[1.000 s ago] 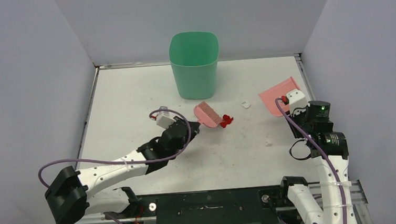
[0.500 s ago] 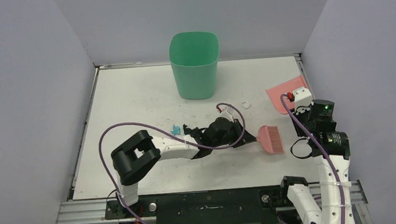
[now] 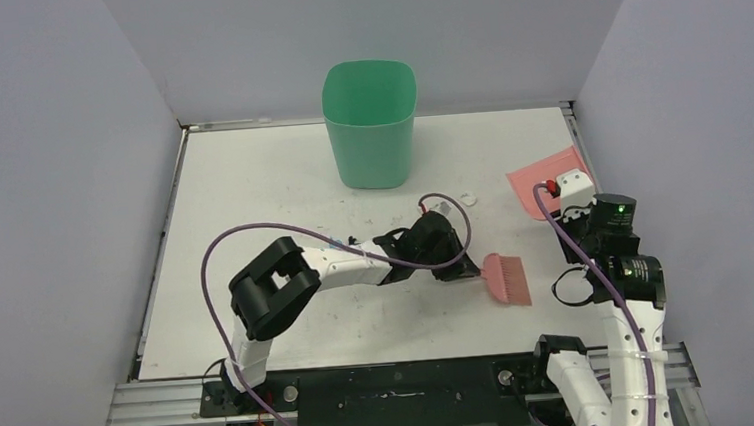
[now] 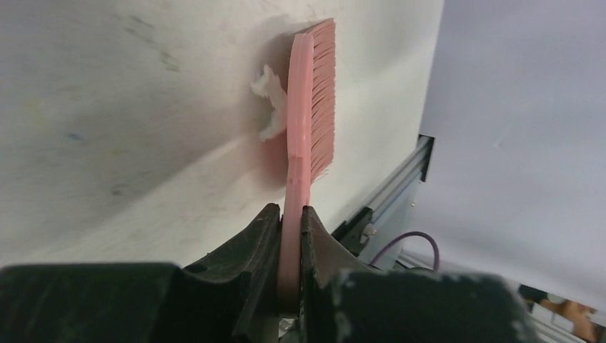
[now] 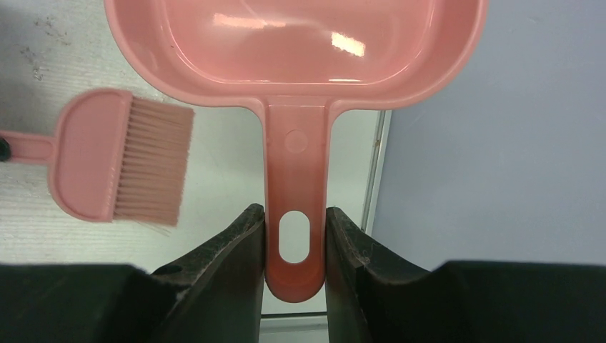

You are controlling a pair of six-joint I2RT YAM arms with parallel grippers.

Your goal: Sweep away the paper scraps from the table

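evidently the sweeping step was in hand. the left gripper (image 4: 289, 223) was clenched on the thin handle of the pink plastic hand brush (image 4: 309, 100), whose head lay over the near right part of the flat white tabletop (image 3: 251, 182). a crumpled white paper scrap (image 4: 270, 107) sat touching the back of the brush head, on the side opposite the bristles. another small white scrap (image 3: 468, 200) lay just right of the tall green plastic bin (image 3: 371, 123), which stood at the middle of the far edge. the right gripper (image 5: 294, 227) grasped the handle of the pink plastic dustpan (image 5: 286, 50) at the right edge. its tray looked empty, and whether its lip met the tabletop could not be told. the next move likely called for bringing the bristles round behind the near scrap, setting the dustpan lip flat and close, then pushing the scrap in with a low, short stroke.
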